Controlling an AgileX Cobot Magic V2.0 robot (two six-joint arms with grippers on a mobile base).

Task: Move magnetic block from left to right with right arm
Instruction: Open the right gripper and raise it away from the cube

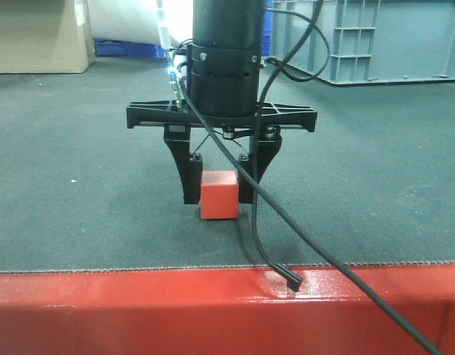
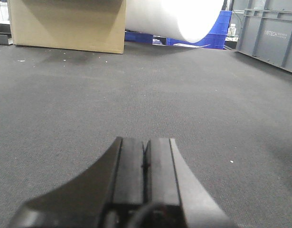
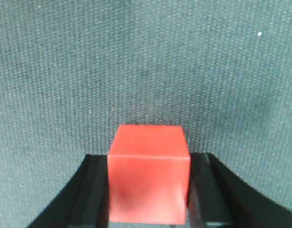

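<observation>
The magnetic block [image 1: 218,195], a small red cube, sits between the two black fingers of my right gripper [image 1: 218,201], which points straight down over the dark carpet [image 1: 79,185]. In the right wrist view the block [image 3: 148,180] fills the gap, and both fingers of the right gripper [image 3: 149,159] press its sides. Its lower edge is at or just above the carpet; I cannot tell which. My left gripper [image 2: 146,142] is held well above bare carpet with its pads together and nothing between them.
A red edge [image 1: 212,310] runs along the near side of the carpet, and a black cable [image 1: 301,237] drapes across it. At the back stand a cardboard box [image 1: 35,37], a grey crate [image 1: 390,37] and a white roll [image 2: 174,16].
</observation>
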